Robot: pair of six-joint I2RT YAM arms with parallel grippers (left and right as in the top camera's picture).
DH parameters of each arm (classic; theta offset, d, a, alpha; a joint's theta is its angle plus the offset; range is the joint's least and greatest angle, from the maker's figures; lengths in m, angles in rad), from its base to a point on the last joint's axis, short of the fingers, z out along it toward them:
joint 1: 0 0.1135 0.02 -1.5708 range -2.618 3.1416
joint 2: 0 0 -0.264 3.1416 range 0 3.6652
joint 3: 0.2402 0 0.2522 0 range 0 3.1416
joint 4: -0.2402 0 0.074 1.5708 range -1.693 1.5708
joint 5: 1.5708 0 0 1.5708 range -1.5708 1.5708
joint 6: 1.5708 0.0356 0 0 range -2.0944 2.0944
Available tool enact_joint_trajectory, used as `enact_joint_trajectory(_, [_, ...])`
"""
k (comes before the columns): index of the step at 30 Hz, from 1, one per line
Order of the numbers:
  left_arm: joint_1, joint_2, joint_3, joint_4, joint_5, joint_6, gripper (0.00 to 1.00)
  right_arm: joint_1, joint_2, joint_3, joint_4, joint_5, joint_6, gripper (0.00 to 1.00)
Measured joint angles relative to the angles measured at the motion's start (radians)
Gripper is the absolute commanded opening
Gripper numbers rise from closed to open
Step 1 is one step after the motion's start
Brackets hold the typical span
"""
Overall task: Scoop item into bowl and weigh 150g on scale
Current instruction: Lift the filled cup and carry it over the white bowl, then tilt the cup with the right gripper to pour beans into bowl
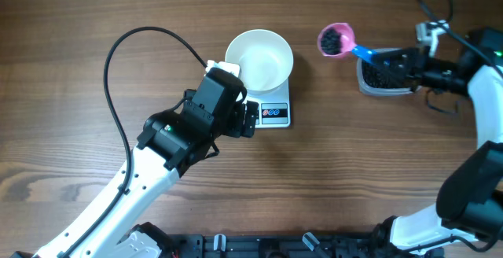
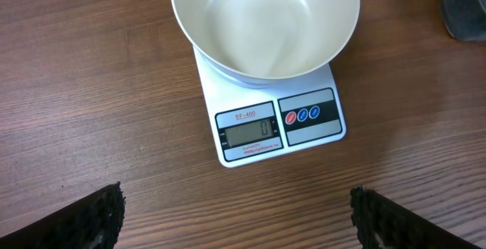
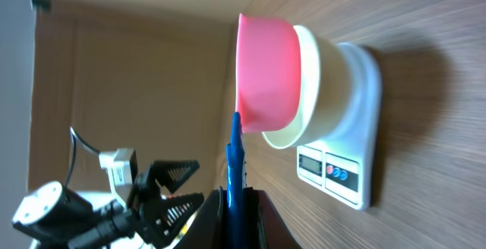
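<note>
The empty white bowl [image 1: 259,57] [image 2: 266,21] [image 3: 313,89] stands on the white scale [image 1: 274,114] [image 2: 277,124] [image 3: 351,158], whose display reads zero. My left gripper [image 1: 245,113] [image 2: 237,220] hovers open over bare wood at the scale's front left, holding nothing. My right gripper [image 1: 393,58] [image 3: 235,212] is shut on the blue handle of the pink scoop [image 1: 336,39] [image 3: 266,70]. The scoop is raised to the right of the bowl. Black bead-like item [image 1: 336,42] fills it.
A clear tub [image 1: 385,75] [image 2: 465,6] holding more black pieces sits right of the scale, under my right gripper. A black cable [image 1: 118,61] loops over the table to the left of my left arm.
</note>
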Motion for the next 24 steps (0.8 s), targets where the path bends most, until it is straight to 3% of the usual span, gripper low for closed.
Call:
enact_joint_trajectory(14, [0.0,0.0,0.0,0.0,0.0,0.0,1.0,0.331,0.0,-0.005,0.311,0.185,0.141,0.04])
enact_joint_trajectory(24, [0.0,0.0,0.0,0.0,0.0,0.0,1.0,0.471,-0.097,-0.004,0.373,0.553,0.119,0.04])
